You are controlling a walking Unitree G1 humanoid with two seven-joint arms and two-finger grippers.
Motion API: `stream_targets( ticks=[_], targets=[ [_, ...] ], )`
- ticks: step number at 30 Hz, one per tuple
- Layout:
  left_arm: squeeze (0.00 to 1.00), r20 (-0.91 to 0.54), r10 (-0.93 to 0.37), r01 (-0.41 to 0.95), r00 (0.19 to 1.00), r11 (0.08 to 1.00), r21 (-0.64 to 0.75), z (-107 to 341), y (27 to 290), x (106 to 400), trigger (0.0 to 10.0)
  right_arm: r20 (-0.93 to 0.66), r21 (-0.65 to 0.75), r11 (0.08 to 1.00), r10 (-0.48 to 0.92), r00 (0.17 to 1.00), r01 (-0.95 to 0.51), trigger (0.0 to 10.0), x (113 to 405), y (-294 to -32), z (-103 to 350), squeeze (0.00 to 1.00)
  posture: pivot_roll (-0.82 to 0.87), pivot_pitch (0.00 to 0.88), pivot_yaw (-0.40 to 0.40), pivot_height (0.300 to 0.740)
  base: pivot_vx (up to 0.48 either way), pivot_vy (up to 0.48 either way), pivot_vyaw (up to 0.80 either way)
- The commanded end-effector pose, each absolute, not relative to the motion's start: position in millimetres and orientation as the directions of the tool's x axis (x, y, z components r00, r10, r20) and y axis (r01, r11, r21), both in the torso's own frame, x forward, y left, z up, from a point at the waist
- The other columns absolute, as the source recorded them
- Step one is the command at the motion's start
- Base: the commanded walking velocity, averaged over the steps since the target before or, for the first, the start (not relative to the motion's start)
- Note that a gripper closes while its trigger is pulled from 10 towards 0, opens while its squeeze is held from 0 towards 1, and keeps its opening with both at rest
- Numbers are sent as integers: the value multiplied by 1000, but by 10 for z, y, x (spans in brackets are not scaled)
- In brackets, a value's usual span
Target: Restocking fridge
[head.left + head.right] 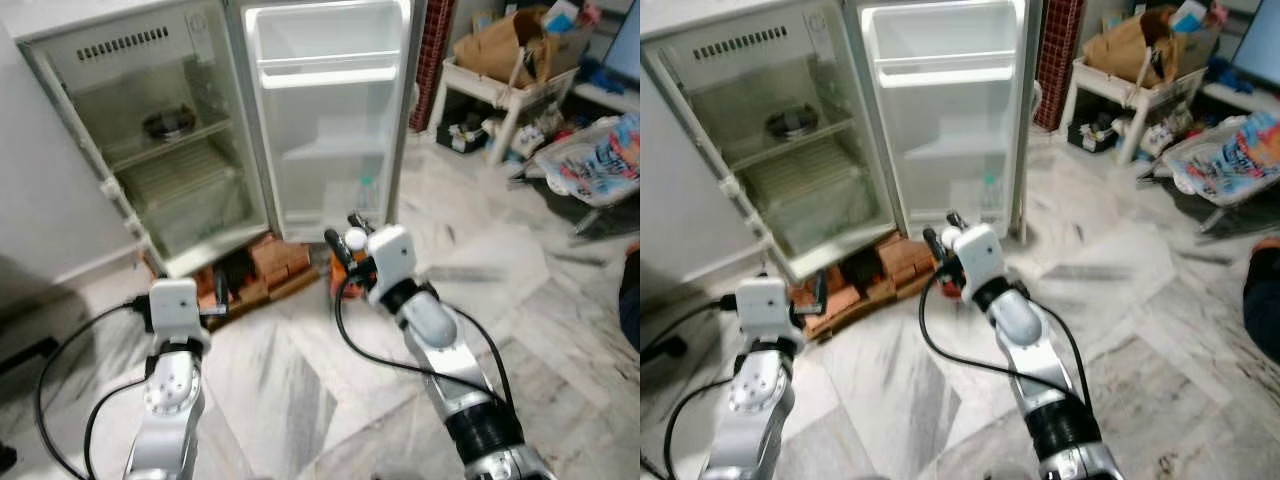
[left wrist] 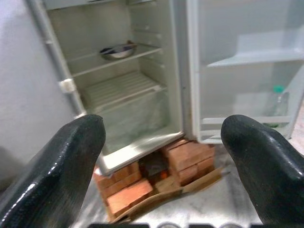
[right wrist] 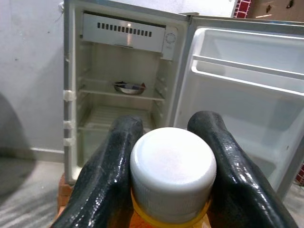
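Observation:
A small fridge [image 1: 160, 150] stands open on bricks, its door [image 1: 330, 110] swung to the right. My right gripper [image 1: 345, 245] is shut on an orange bottle with a white cap [image 3: 172, 173], held in front of the door's lower edge. A metal bowl [image 1: 168, 123] rests on the fridge's upper shelf. A clear bottle with a green cap [image 1: 367, 195] stands in the lower door rack. My left gripper [image 1: 215, 300] is open and holds nothing, low in front of the bricks [image 2: 137, 180].
Red bricks and cardboard [image 1: 265, 270] prop the fridge off the marble floor. A white low table [image 1: 500, 95] with a brown paper bag [image 1: 505, 45] stands at the back right, with colourful bags [image 1: 600, 160] on the floor beside it. Black cables trail from both arms.

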State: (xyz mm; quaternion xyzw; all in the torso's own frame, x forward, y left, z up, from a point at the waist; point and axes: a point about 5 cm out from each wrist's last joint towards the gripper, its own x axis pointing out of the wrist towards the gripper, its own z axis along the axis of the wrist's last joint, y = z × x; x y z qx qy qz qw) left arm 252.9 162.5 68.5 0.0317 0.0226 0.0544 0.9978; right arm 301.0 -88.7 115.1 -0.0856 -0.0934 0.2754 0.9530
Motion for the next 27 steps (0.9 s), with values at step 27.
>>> stream_targets(
  ticks=[27],
  targets=[
    [0, -32, 85, -82, 996, 993, 86, 725, 1555, 2597, 10000, 176, -219, 827, 556, 812, -518, 10000, 3007, -886, 1237, 0, -15, 0, 31, 740, 428, -95, 205]
  ],
)
